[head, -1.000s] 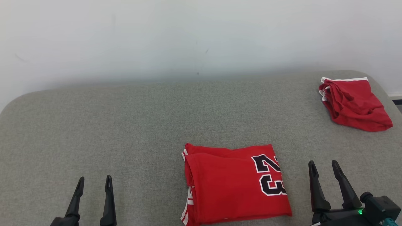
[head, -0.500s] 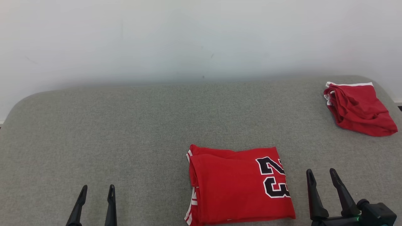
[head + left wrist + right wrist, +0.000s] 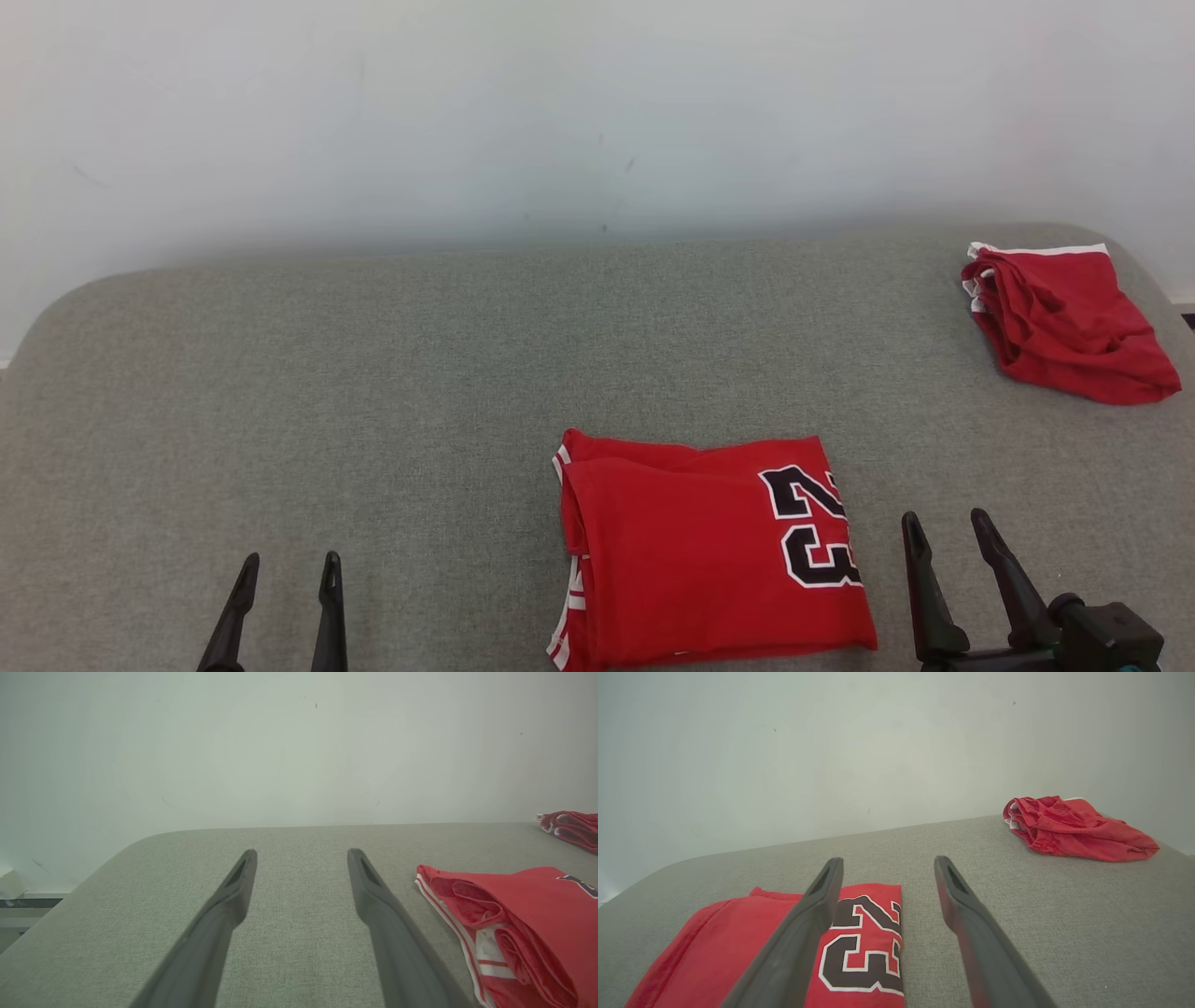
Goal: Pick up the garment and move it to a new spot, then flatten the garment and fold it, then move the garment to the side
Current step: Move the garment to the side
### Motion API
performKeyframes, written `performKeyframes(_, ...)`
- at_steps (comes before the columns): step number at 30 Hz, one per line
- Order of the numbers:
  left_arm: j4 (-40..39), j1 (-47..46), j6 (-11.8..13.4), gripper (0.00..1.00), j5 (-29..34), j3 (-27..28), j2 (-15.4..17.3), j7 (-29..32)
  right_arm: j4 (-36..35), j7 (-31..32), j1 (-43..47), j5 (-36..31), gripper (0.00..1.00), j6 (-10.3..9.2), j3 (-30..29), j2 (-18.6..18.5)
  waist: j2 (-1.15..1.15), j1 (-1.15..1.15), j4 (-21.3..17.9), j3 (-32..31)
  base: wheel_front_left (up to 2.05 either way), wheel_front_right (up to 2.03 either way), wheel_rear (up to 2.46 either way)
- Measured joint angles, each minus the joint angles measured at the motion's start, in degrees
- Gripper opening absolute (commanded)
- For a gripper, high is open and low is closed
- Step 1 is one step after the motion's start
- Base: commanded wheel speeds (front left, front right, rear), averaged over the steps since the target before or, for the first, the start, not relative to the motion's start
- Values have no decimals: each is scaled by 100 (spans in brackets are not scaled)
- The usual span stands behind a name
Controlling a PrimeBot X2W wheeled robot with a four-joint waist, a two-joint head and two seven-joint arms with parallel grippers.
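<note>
The step that looks left to do is moving the folded jersey aside, and the main risk is that the fold comes undone. A pinch that catches only the top layer would let the lower layers drop open as the bundle lifts. A drag across the grey fabric-covered desk could roll the loose edges, since cloth on cloth likely grips. The right end effector stands just off the jersey's 3 o'clock edge, its two fingers spread apart with nothing between them; a one-sided lift from there could let the opposite side sag and skew the stack. The left end effector, at 7 o'clock in the head view and well apart from the cloth, is likewise spread and empty. Setting the jersey down on the second red garment, bunched at 2 o'clock near the desk's far corner, would tangle the two. The jersey lies at 6 o'clock near the front edge, a rough rectangle of red cloth in several layers. A black "23" outlined in white sits toward its 3 o'clock side, and white-striped trim and rolled folds show along its 9 o'clock edge. It looks soft and limp.
</note>
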Motion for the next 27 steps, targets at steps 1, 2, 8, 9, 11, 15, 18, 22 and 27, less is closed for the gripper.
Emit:
performKeyframes(1,3,-1,0,100,3,-2,-1,0,3,1,0,0,100,0,3,2,0,0,-2,2,0,0,0)
performKeyframes(2,7,-1,0,100,11,-2,-4,0,7,4,0,0,100,0,3,3,0,0,-3,3,0,0,0)
performKeyframes(8,31,-12,1,100,22,-3,-29,0,21,44,-91,-4,100,0,62,2,0,0,4,11,0,0,0)
performKeyframes(9,33,-14,1,100,26,-4,-31,0,21,54,-154,-4,100,0,65,-5,0,0,7,15,0,0,0)
performKeyframes(11,45,-25,7,100,33,-1,-36,0,5,104,-312,-5,100,0,74,-43,0,1,12,26,0,0,0)
performKeyframes(15,58,-64,14,100,47,-13,-58,0,91,321,-724,-24,100,0,100,-151,0,0,42,52,0,0,0)
performKeyframes(18,83,-124,15,100,74,-47,-67,0,279,537,-1012,-60,100,0,89,-215,0,0,87,82,0,0,0)
performKeyframes(22,93,-230,16,100,81,-115,-85,0,726,982,-1306,-80,100,0,43,-289,0,0,176,163,0,0,0)
performKeyframes(27,101,-357,19,100,84,-198,-113,0,1335,1241,-1490,41,100,0,63,-303,0,0,296,321,0,0,0)
